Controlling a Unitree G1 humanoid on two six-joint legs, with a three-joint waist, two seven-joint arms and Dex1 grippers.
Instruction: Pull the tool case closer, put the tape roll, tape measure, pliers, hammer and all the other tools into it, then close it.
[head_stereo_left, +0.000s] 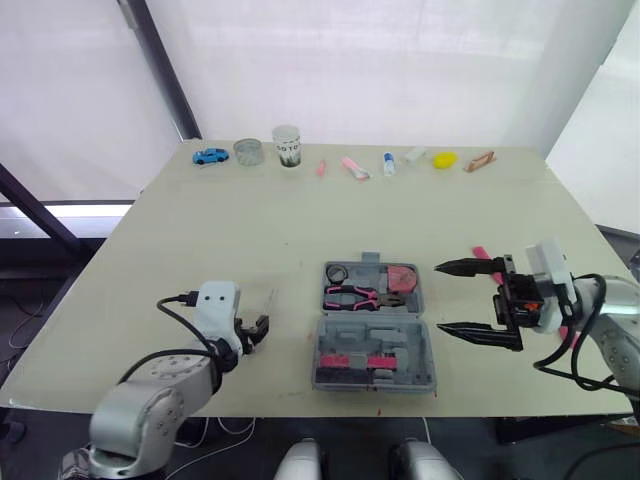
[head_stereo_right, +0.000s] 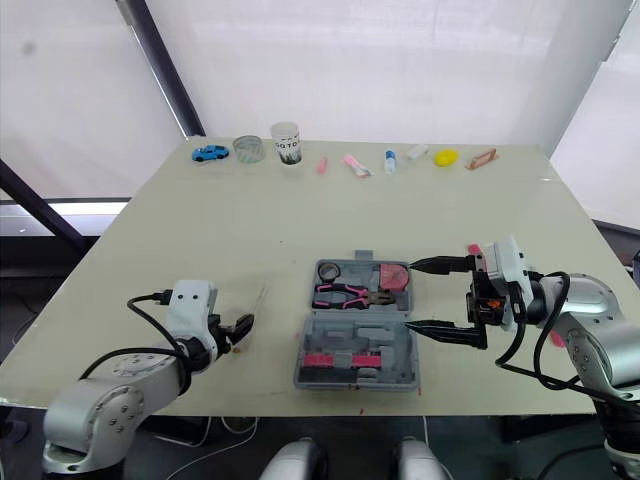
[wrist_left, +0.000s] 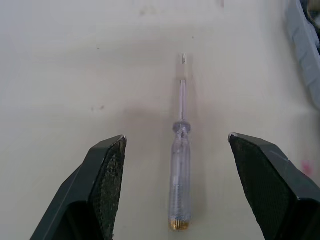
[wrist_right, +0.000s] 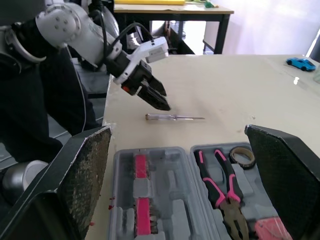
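Left fingers (wrist_left: 107, 185) spread wide, clear screwdriver (wrist_left: 179, 165) lying on the table (head_stereo_left: 250, 230) between them; right fingers (wrist_right: 85, 175) gape empty beside the open tool case (head_stereo_left: 426, 350)

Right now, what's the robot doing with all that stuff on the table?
It is packing tools. The open grey plastic tool case lies in front of it, with pink-and-black pliers and a dark tape roll inside. The left gripper is open over a clear-handled screwdriver lying on the beige table, a finger on either side. The right gripper hangs open just right of the case.
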